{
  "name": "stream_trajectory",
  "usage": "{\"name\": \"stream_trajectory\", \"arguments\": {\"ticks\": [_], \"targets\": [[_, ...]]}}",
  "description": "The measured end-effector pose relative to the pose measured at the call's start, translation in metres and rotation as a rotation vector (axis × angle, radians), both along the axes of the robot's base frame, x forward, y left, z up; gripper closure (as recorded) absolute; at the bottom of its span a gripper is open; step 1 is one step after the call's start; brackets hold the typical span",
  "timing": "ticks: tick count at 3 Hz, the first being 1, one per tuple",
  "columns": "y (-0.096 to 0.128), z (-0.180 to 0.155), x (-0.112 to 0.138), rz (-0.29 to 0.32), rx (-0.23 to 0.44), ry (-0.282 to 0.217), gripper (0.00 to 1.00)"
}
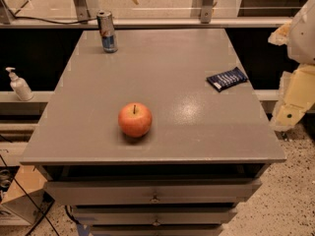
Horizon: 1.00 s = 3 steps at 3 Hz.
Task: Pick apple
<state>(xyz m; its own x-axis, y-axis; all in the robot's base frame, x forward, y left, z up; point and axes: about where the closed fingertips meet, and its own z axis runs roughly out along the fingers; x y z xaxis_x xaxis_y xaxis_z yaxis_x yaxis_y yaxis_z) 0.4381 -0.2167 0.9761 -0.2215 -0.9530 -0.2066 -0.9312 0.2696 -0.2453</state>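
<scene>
The apple [135, 119] is round and red-orange with yellowish patches and a short dark stem. It stands upright on the grey cabinet top [167, 73], near the front edge and left of centre. My arm comes in at the right edge of the camera view. My gripper [294, 101] hangs there, beyond the right side of the cabinet top, far to the right of the apple and touching nothing.
A drink can [107, 31] stands at the back left corner. A dark blue snack packet [227, 78] lies near the right edge. A soap dispenser [18, 84] sits on a ledge to the left. Drawers [155, 193] are below the front edge.
</scene>
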Motion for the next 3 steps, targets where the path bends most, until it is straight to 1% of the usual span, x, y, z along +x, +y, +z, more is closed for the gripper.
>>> {"name": "stream_trajectory", "arguments": {"ticks": [1, 2, 3], "targets": [[0.000, 0.000, 0.000, 0.000, 0.000, 0.000, 0.00], [0.005, 0.002, 0.000, 0.021, 0.009, -0.010, 0.00], [0.036, 0.001, -0.003, 0.124, 0.071, -0.011, 0.00]]}}
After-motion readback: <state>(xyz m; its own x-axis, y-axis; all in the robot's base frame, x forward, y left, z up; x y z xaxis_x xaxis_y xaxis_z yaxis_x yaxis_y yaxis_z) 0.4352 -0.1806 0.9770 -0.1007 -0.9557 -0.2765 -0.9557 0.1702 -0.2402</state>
